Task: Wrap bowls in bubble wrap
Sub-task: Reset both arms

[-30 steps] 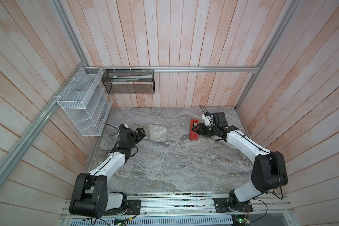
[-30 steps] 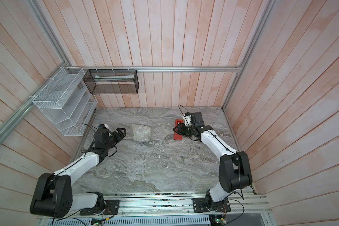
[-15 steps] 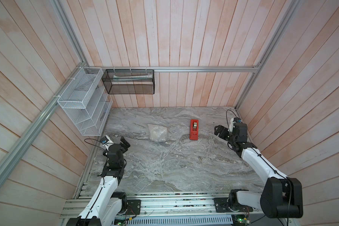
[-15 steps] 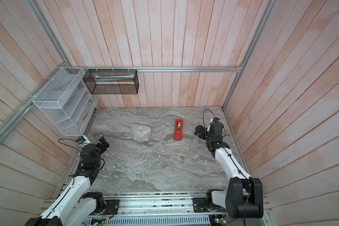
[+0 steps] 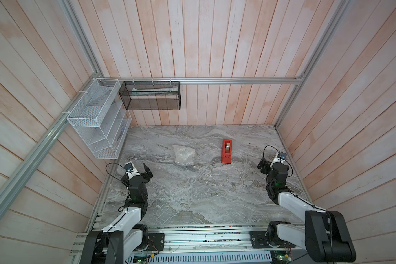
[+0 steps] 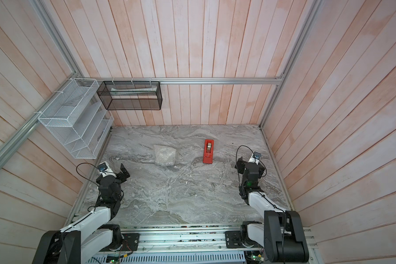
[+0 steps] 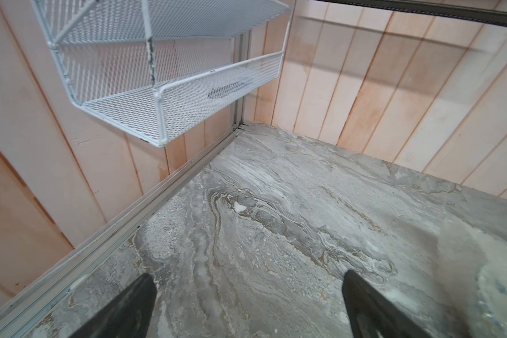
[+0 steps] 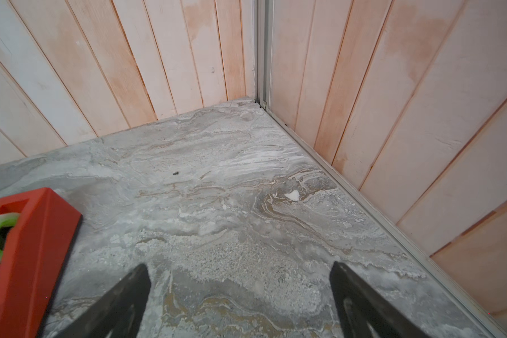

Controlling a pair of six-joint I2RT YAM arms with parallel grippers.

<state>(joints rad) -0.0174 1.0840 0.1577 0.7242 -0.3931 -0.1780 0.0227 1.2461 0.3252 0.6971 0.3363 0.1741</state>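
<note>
The big grey stone table [image 5: 192, 194] takes up most of the floor. A white wire rack [image 5: 96, 128] hangs over its far left corner, and a black mesh basket [image 5: 151, 96] hangs on the back wall.

The bubble wrap [image 5: 184, 155] lies in a lumpy bundle near the far edge, a bit left of the middle. No bowl shows. It may be inside the bundle, but I cannot tell, nor which way it faces. The bundle lies flat and is about as wide as it is long, so no long side stands out.

It looks soft, light and a bit slippery. A bowl inside could break, so I think a gentle squeeze across the fat middle is the safest hold, not a tug on a loose flap.

A red tape holder [image 5: 226, 152] stands just right of the middle, with its long side running from the far edge toward the near edge.

The left gripper [image 7: 248, 275] is by the left edge, fingers wide apart and holding nothing. The right gripper [image 8: 239, 264] is by the right edge, also spread and empty.
</note>
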